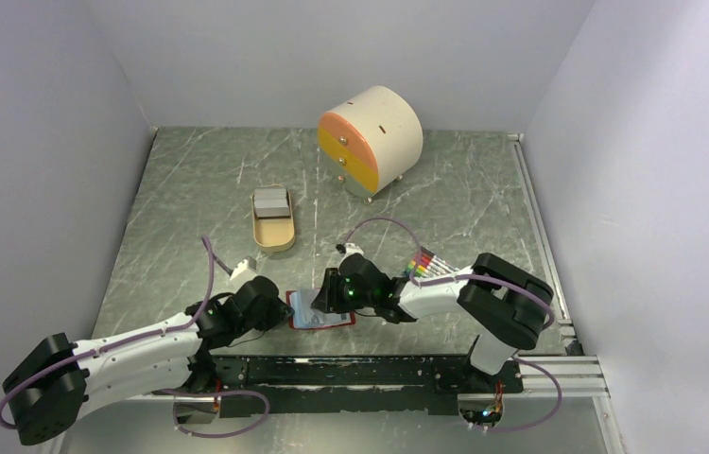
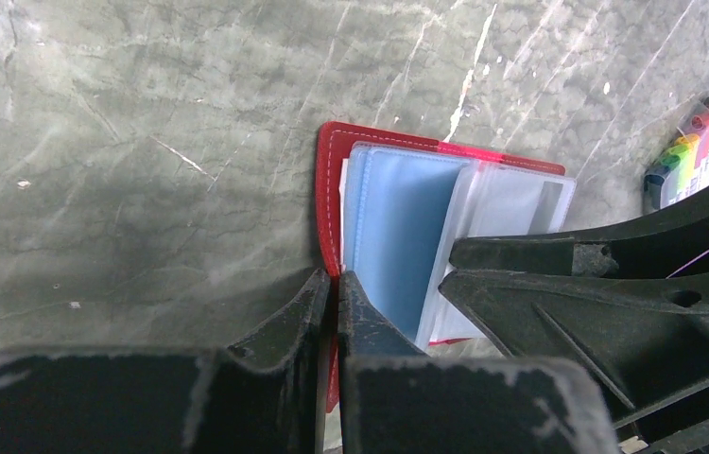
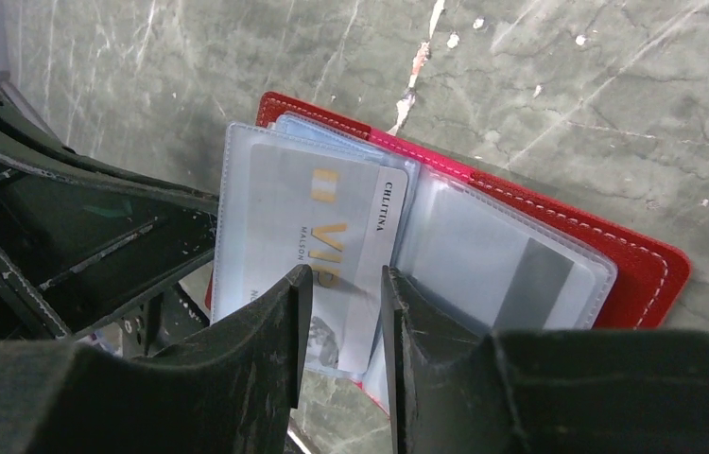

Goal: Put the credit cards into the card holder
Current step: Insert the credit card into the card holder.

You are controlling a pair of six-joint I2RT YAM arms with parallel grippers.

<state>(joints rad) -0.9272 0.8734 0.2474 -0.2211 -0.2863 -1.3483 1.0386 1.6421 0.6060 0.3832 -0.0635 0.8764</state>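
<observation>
I am watching the card holder lying open on the marble table, just in front of the arm bases, with its red cover underneath and its clear pockets facing up.

In the right wrist view a pale credit card is sitting part way into one clear pocket. It is showing "VIP" in gold letters. Along its edge runs a small word that looks like "CHLTTINA", though I cannot be sure of the spelling. The pocket beside it is holding a grey card with a darker band.

The right gripper is hovering over the VIP card with its fingers parted, and the card face is showing in the gap. I am seeing no grip on that card. The left gripper is clenching the left edge of the holder's red cover.

Beyond the card holder and slightly to its left, a tan oval tray is holding a few grey cards. Well beyond the holder stands a round cream drawer unit with orange and yellow fronts. A bundle of rainbow sticks is lying near the holder's right side.
</observation>
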